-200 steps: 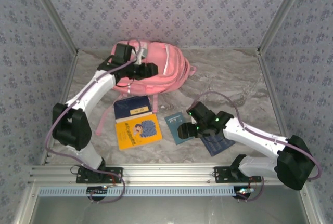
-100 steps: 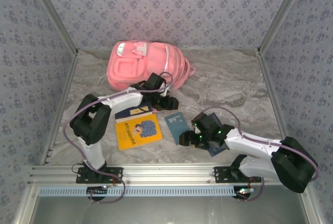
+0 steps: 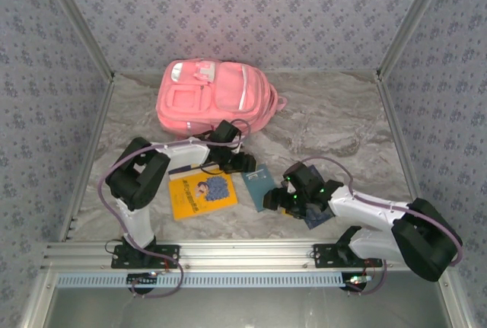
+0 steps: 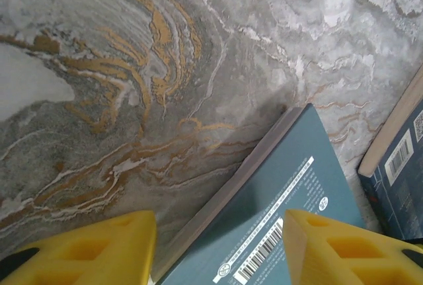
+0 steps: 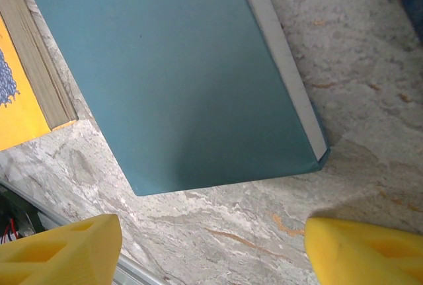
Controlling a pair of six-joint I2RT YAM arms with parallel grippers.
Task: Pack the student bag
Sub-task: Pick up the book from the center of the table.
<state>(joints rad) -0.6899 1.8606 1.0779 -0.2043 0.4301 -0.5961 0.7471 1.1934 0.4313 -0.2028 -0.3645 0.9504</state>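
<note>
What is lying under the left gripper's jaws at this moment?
Under the left gripper, jaws open, lie part of the teal book, barcode side up, and bare marble table. The yellow fingers cover whatever lies beneath them.

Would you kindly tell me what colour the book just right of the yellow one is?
The book is plain teal; the right wrist view shows it best.
</note>
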